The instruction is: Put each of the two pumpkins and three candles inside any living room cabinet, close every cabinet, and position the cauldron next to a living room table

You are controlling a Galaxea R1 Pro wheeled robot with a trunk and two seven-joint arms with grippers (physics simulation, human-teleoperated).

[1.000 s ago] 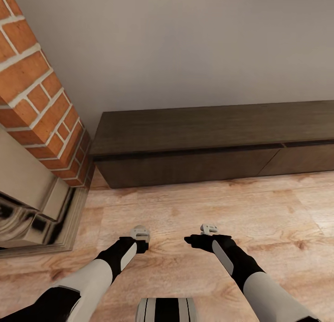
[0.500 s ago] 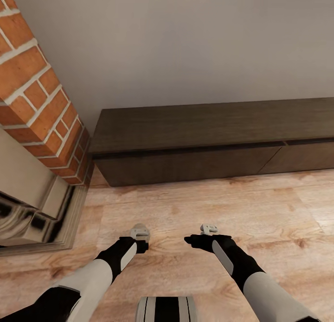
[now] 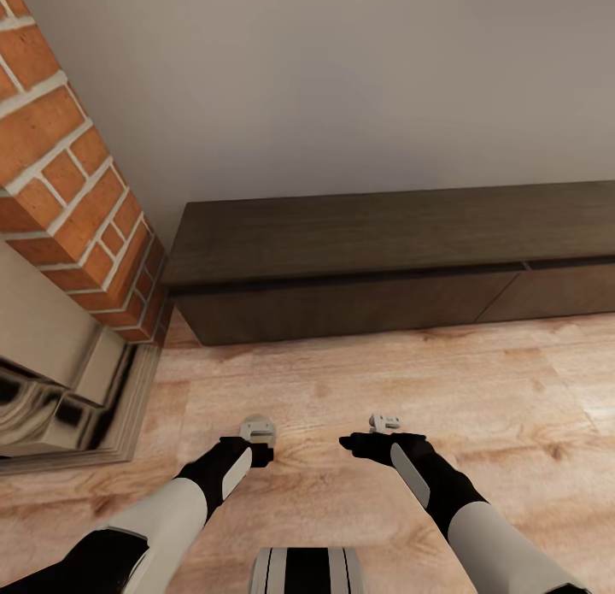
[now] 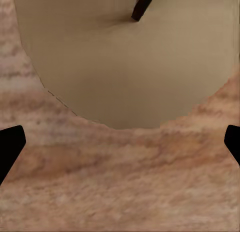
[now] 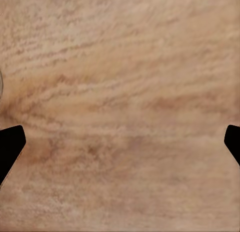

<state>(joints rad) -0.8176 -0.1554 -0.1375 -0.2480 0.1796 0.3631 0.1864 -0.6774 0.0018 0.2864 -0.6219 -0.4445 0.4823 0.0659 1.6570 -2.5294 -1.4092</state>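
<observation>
Head view: long, low, dark brown wooden cabinet (image 3: 384,261) along the grey wall, with its left end near the red brick fireplace (image 3: 68,175). Count: 1 cabinet, 2 drawer fronts in sight, both flush and shut. Left gripper (image 3: 258,429) and right gripper (image 3: 386,422) both low over the pale wood plank floor (image 3: 359,380), well short of the cabinet. Can't tell finger gap from here.

Left wrist view: 1 stubby tan cylinder candle (image 4: 125,67) with a dark wick (image 4: 142,4), standing upright on the floor. Left gripper (image 4: 120,147) spread wide and holding nothing. Candle sits ahead of the black fingertips (image 4: 10,144), not between them.

Right wrist view: right gripper (image 5: 120,147) also spread wide and holding nothing, bare floor planks beneath. Pale sliver at the frame edge, too little to identify.

Risks, as a judgement:
- Closing now likely grabs air or clips the candle's near rim, which tips or rolls it. Needs more reach forward first.
- Smooth cylinder wall means an off-centre pinch could squirt it out.
- Handleless, flush drawer fronts give poor purchase, so slip is likely on the pull.
- Brick fireplace close on the left side, so possible elbow contact on a wide swing.
</observation>
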